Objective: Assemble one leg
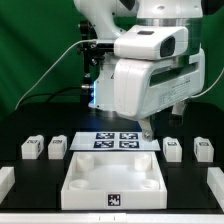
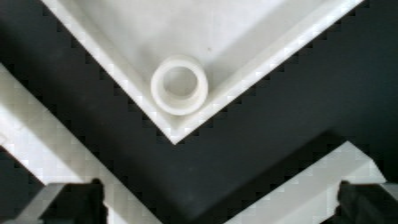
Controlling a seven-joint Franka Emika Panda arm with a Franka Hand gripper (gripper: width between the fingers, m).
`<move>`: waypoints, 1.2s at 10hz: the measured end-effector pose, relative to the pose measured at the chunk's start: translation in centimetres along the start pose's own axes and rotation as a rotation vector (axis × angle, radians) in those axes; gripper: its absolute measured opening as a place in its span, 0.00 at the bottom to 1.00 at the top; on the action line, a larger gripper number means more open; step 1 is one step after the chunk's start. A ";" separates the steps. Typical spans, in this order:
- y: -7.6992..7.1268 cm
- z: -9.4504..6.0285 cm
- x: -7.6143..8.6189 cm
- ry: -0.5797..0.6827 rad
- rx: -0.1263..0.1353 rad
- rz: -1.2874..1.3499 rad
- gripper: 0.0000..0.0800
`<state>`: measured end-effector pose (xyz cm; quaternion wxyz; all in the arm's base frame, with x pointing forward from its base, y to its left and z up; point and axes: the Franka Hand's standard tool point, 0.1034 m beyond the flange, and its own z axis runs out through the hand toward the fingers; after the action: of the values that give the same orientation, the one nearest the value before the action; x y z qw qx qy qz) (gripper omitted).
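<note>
Four small white legs with black-and-white tags lie in a row on the black table: two at the exterior view's left (image 1: pixel 31 148) (image 1: pixel 58 146) and two at its right (image 1: pixel 173 148) (image 1: pixel 203 150). The large white square tray (image 1: pixel 72 181) lies in front, between them. My gripper (image 1: pixel 148 129) hangs above the tray's near right corner, touching nothing. In the wrist view the gripper (image 2: pixel 214 205) is open and empty, its dark fingers (image 2: pixel 64 200) wide apart. That view shows a tray corner (image 2: pixel 125 50) with a round socket (image 2: pixel 180 84). No leg shows there.
The marker board (image 1: pixel 118 141) lies flat behind the tray, under the arm. White furniture pieces show at the table's edges at the exterior view's left (image 1: pixel 5 180) and right (image 1: pixel 214 186). Green backdrop and cables stand behind the arm.
</note>
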<state>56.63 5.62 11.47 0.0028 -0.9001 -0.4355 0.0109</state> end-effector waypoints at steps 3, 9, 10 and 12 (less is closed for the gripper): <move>0.0 0.0 0.0 0.000 0.000 0.000 0.81; 0.0 0.1 0.0 -0.001 0.001 0.000 0.81; 0.0 0.1 -0.1 0.005 -0.004 -0.036 0.81; -2.8 2.3 -3.5 0.026 -0.024 -0.148 0.81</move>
<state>52.20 4.66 9.27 -0.0016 -0.8656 -0.5007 -0.0061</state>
